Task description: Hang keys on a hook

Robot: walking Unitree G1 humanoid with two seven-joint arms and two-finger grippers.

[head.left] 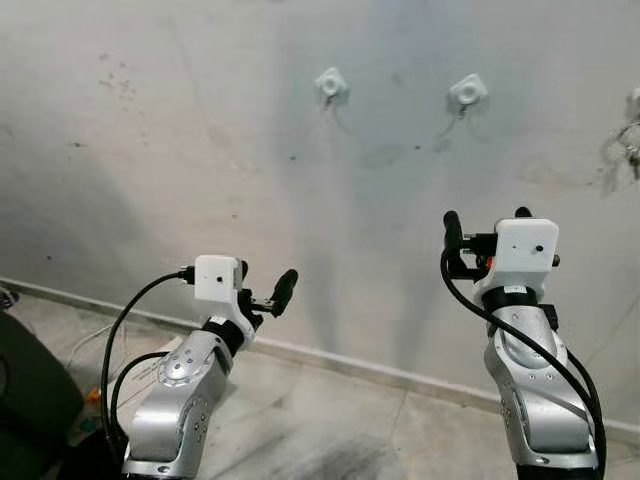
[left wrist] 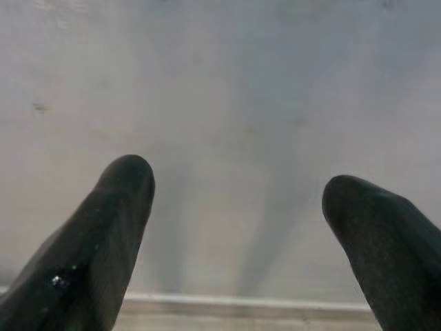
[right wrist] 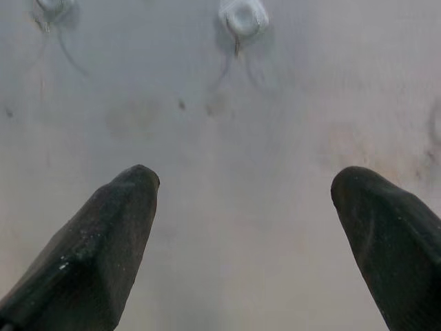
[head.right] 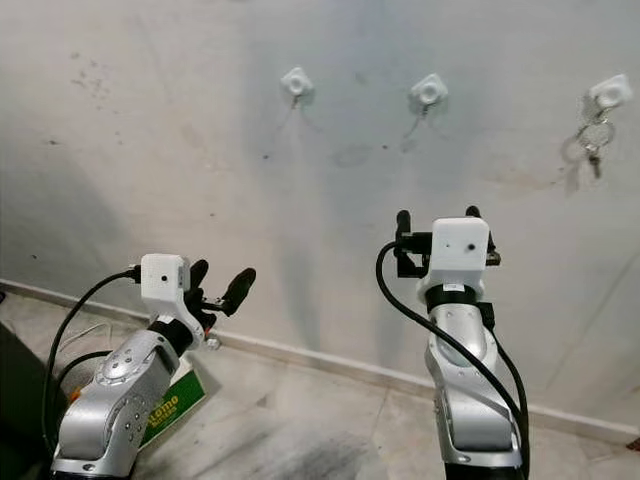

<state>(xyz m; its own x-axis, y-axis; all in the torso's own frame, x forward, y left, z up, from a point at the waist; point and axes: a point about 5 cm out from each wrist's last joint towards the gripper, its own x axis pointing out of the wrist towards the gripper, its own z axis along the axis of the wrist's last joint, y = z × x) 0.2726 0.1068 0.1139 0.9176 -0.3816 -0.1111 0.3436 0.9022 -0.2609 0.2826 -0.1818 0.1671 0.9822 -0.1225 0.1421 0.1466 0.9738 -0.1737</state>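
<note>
Three white hooks are stuck on the grey wall: the left hook [head.right: 296, 81], the middle hook [head.right: 428, 91] and the right hook [head.right: 609, 91]. A bunch of keys [head.right: 592, 135] on a ring hangs from the right hook. My right gripper [head.right: 437, 217] is raised in front of the wall, below the middle hook and left of the keys, open and empty. Its wrist view has the middle hook [right wrist: 243, 17] above the spread fingers [right wrist: 103, 241]. My left gripper [head.right: 218, 282] is lower, pointing at bare wall, open and empty.
A pale skirting board [head.left: 340, 360] runs along the foot of the wall above a tiled floor. A green box [head.right: 170, 405] and loose cables [head.left: 95, 340] lie on the floor at the left, beside a dark object [head.left: 30, 390].
</note>
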